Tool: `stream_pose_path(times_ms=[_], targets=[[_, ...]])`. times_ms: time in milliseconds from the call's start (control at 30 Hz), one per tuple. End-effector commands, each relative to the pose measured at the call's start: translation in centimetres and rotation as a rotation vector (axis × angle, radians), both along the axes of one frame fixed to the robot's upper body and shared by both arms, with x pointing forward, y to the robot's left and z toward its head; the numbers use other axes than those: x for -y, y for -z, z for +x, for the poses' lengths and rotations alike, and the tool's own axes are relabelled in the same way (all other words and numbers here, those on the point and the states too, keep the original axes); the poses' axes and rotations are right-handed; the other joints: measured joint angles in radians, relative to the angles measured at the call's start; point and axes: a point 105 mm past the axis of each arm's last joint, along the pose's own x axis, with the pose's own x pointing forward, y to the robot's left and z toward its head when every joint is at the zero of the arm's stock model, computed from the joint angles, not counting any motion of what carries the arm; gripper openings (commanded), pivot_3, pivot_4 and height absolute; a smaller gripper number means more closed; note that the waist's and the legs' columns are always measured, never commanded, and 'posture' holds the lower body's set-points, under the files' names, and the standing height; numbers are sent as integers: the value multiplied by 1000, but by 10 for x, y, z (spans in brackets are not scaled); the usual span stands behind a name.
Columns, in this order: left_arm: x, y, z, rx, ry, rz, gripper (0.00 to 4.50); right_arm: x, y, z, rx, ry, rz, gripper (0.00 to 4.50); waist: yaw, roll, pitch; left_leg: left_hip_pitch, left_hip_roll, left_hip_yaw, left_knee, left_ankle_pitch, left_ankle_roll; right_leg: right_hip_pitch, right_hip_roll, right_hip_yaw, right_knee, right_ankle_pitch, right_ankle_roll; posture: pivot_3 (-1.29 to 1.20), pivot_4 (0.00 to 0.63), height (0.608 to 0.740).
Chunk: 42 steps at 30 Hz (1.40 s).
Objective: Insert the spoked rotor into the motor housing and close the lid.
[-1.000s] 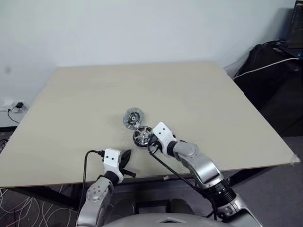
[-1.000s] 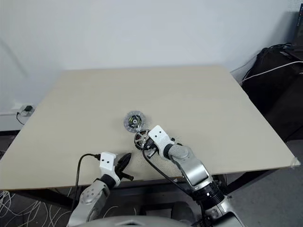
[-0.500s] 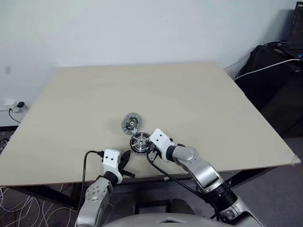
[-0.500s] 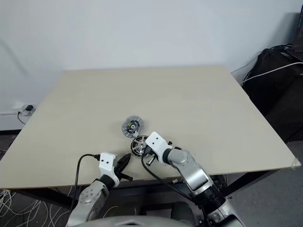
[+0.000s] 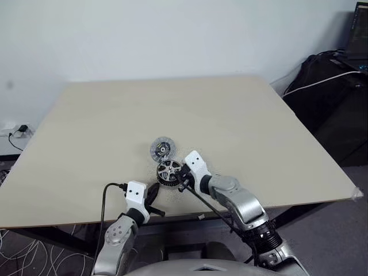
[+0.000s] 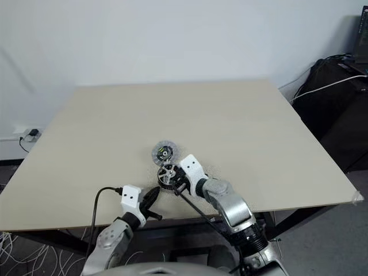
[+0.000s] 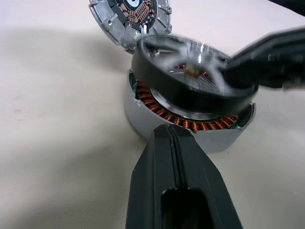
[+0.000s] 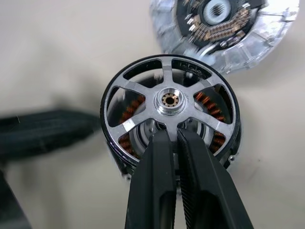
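The spoked rotor, with silver spokes, a silver hub and a dark rim, sits tilted over the motor housing, whose copper windings show beneath it. My right gripper is shut on one of the rotor's spokes near the hub. The lid, a silver disc with a circuit part at its centre, lies flat just behind the housing and touches it. My left gripper is shut with nothing in it, pointing at the housing from the table's near edge.
The pale table has free room on all sides of the parts. Black bags and a white cable stand off its right side. A power socket sits low on the wall at the left.
My right gripper has rolled at the wrist with the rotor in it, tilting the rotor over the housing. The left gripper has kept still, and the lid has shifted a little.
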Motion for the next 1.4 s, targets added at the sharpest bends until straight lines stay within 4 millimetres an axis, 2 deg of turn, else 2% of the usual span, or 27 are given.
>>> stream_pose_path(times_ms=[33,400,667,867,1133,1167,1267,1400], targets=[[2,-14,6,55,2,-12,0,-5,-34,10,92,-3,86,32,0,0,0,0,0,0,0,0,0,0,0,0,0,0,0,0,0,740],[1,-14,6,55,3,-12,0,1,-34,10,98,15,81,32,1,0,0,0,0,0,0,0,0,0,0,0,0,0,0,0,0,740],[1,-14,5,52,-2,-15,0,40,-30,19,109,149,30,32,3,0,0,0,0,0,0,0,0,0,0,0,0,0,0,0,0,740],[1,-14,5,51,1,-18,0,78,-7,17,64,264,-70,32,4,0,0,0,0,0,0,0,0,0,-1,0,0,0,0,0,0,740],[2,-14,5,50,9,-14,0,94,17,6,0,304,-132,32,3,1,0,0,0,1,0,0,0,0,-1,0,-1,0,0,0,0,740],[2,-14,5,50,9,-13,0,94,17,5,-2,307,-131,633,2,1,0,0,0,1,0,0,0,0,-1,0,-1,0,0,0,0,740],[2,-14,6,51,10,-12,0,94,16,6,2,309,-124,1480,4,1,0,0,0,1,0,0,0,0,-1,0,-1,-1,1,0,0,740],[2,-14,6,51,11,-10,0,85,1,8,45,275,-61,2807,4,1,0,0,0,1,0,0,0,0,-1,0,-1,-1,2,0,0,740]])
